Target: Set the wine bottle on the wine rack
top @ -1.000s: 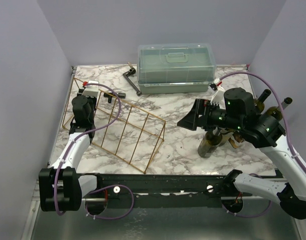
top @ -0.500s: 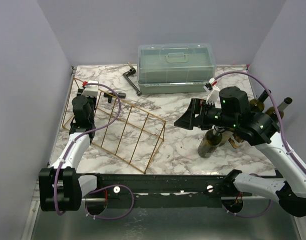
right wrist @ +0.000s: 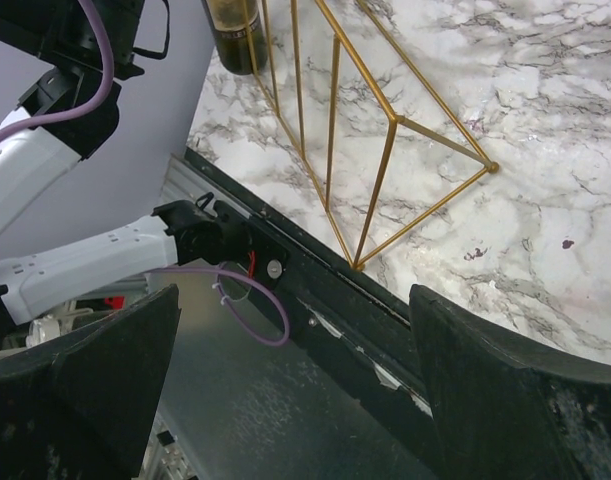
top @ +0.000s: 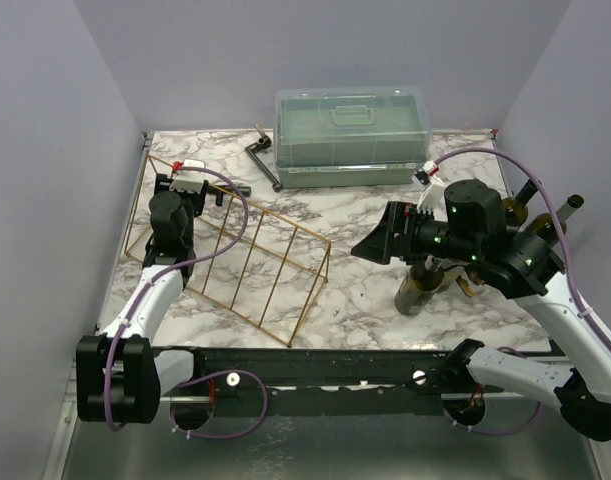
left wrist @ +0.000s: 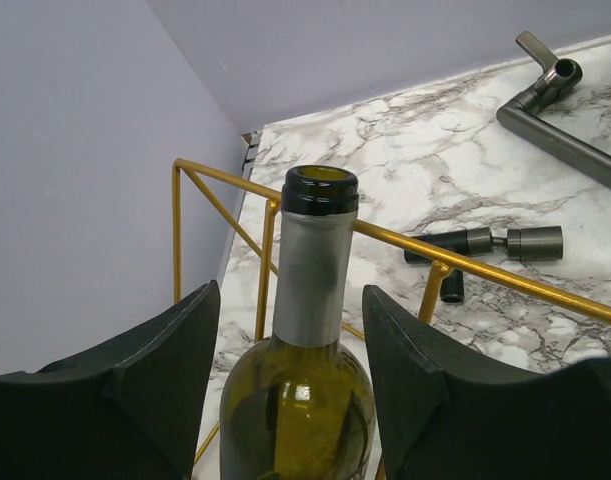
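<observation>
Well, the left gripper [left wrist: 291,292] is part-open. Its black fingers [left wrist: 160,385] stand either side of the wine bottle [left wrist: 307,330] neck w/ a clear gap each side, so no clamp on the neck. Lower down, at the shoulder, contact can't be judged. The bottle is olive-green glass w/ a grey foil sleeve and an open mouth. In the wrist view the neck points to 12 o'clock and crosses a gold bar of the wine rack [top: 247,262]. In the top view that gripper sits over the rack's 10 o'clock end, w/ the bottle mostly hidden under the arm. The right wrist view shows its dark base just beside the end wires; whether it rests on the bars isn't clear.

The right gripper [right wrist: 295,292] is spread wide, nothing btwn its fingers [right wrist: 505,400], aimed toward 9 o'clock above the marble table [top: 360,205]. A second bottle [top: 420,285] sits under that arm at approx 4 o'clock, and more bottle necks [top: 530,190] poke out at 3.

The rack runs 10 to 5 o'clock. A green lidded box [top: 352,135] is at 12, a dark L-shaped metal tool [top: 265,165] at 11, and a small dark metal piece [left wrist: 485,243] lies by the rack. Lilac walls [top: 45,150] close three sides.
</observation>
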You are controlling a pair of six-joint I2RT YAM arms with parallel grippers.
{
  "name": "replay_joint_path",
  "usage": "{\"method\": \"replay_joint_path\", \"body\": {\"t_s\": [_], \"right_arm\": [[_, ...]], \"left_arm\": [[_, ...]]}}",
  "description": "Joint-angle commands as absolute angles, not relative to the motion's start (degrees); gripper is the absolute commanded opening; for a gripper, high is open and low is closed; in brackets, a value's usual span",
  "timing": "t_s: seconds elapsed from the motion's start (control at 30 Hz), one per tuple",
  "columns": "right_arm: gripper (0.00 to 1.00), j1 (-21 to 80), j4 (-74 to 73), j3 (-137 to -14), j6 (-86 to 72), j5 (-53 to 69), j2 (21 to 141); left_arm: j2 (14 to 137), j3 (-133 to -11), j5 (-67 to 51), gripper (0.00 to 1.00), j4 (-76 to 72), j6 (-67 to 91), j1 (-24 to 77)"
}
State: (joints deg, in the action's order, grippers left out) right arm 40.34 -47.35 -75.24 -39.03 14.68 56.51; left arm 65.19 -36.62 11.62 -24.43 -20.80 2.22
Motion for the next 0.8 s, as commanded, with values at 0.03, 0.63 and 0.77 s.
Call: {"method": "replay_joint_path", "body": {"t_s": [0.03, 0.63, 0.77], "right_arm": [[1.00, 40.6, -48.7, -75.4, -38.2, 12.9, 54.8], [1.00, 40.6, -53.0, -74.8, -35.5, 6.8, 51.7], [1.00, 40.5, -54.6, -75.8, -35.5, 3.1, 50.7]], "left_arm": [[62.5, -36.9, 12.0, 0.62, -26.0, -20.2, 3.0], [46.6, -37.1, 4.0, 0.79, -24.1, -3.9, 3.7], [48.4, -38.4, 0.1, 0.80, -23.9, 3.0, 4.3]]}}
